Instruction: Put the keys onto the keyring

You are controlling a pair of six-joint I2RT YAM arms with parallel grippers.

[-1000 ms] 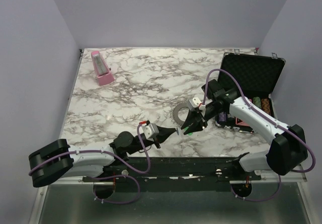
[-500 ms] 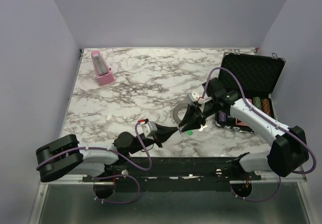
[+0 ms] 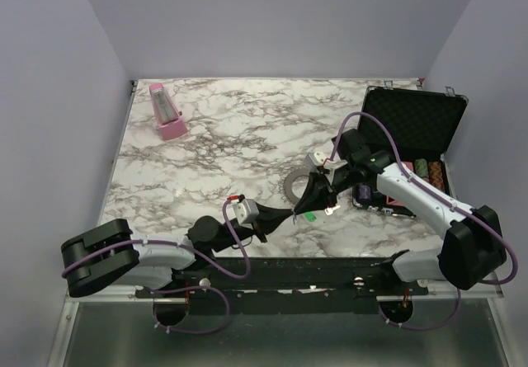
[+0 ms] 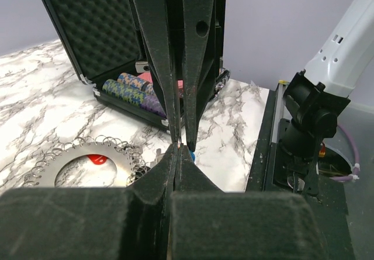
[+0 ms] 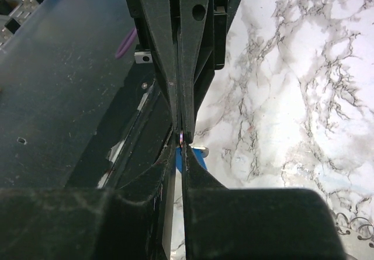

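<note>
The right gripper [image 3: 307, 209] now meets the left gripper [image 3: 289, 215] tip to tip, low and just right of centre in the top view; before, the 2 stood a little apart. Its fingers have also drawn in; in the left wrist view they hang from the top edge with only a thin slit between them, and I cannot tell whether they have bitten on anything yet. The left jaws are pressed flat together; a blue key [image 4: 191, 153] shows right where the 2 tips meet, but the fingers hide which gripper has hold of it.

The keyring [image 3: 289, 187] lies flat on the table [image 3: 231, 136] just above that meeting point; neither tip is on it. A red key [image 4: 98, 159] shows inside its hole, lower left in the left wrist view; whether it is threaded or merely lying there I cannot say. A green key [image 3: 310, 216] lies loose on the table just below the right fingers; the open case [image 3: 412, 119] with its chips [image 4: 131, 87] sits at right, apart from all this.

This looks like a hand-over or re-grip of the blue key between the 2 arms; the threading is not yet done, and the green key at least is left.
</note>
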